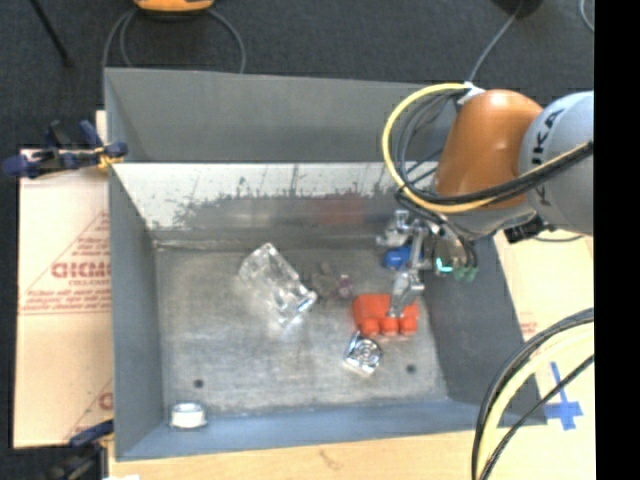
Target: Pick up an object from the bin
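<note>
Tool (406,306), grip state not discernible, above red knobbed item (375,315), possibly a toy, right-centre of bin (135,298); clear plastic piece (275,283) leftward.

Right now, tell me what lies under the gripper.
A red blocky thing lies on the bin floor directly under the gripper. The gripper covers part of it, so contact cannot be judged.
</note>
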Robot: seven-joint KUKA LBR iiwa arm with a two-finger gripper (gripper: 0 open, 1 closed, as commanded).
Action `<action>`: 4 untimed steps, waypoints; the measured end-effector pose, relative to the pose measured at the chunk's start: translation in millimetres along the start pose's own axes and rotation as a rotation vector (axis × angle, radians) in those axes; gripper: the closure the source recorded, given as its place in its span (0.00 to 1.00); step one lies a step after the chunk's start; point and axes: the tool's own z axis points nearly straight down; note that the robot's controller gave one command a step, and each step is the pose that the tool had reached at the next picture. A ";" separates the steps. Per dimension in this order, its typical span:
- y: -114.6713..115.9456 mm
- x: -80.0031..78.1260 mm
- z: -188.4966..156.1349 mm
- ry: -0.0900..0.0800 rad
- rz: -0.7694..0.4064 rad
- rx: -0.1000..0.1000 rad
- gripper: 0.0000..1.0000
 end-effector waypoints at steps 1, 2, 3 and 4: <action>-48.5 10.1 58.2 -0.004 -0.224 0.002 0.00; -33.1 18.2 69.2 -0.020 -0.217 0.004 0.00; -33.2 16.1 67.0 -0.025 -0.218 0.005 1.00; -49.3 17.2 -62.5 -0.016 -0.303 0.005 1.00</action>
